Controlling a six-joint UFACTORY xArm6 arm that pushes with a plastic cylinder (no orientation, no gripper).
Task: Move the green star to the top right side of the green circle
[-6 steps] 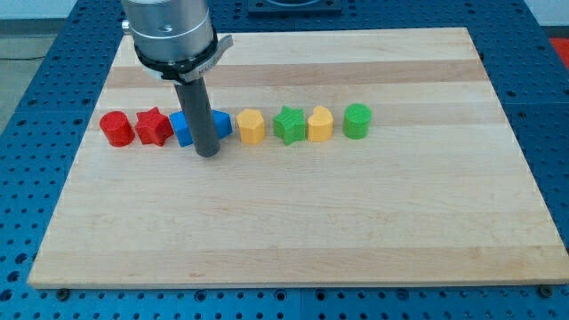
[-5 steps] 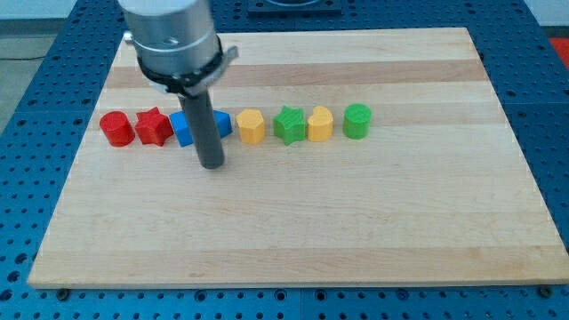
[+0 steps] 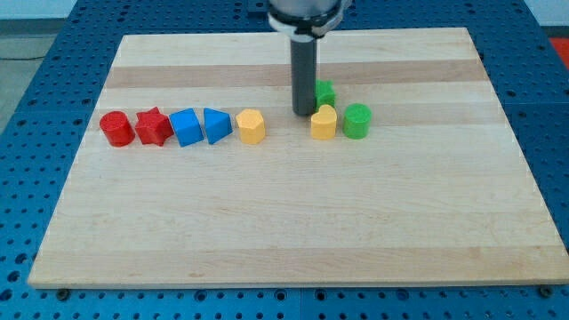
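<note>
The green star [image 3: 325, 92] lies on the wooden board, partly hidden behind my rod, just above a yellow block [image 3: 324, 123]. The green circle [image 3: 357, 121] stands to the right of that yellow block, below and right of the star. My tip [image 3: 305, 112] rests on the board at the star's lower left, touching or nearly touching it, and just up-left of the yellow block.
A row on the left holds a red circle [image 3: 116, 129], a red star [image 3: 153, 127], a blue block [image 3: 184, 127], a blue wedge-shaped block [image 3: 216, 125] and a second yellow block [image 3: 252, 127]. The board [image 3: 267, 231] lies on a blue perforated table.
My tip has moved from in front of the blue blocks to the right and up. The green star has been pushed up and right out of the row, to above the yellow block.
</note>
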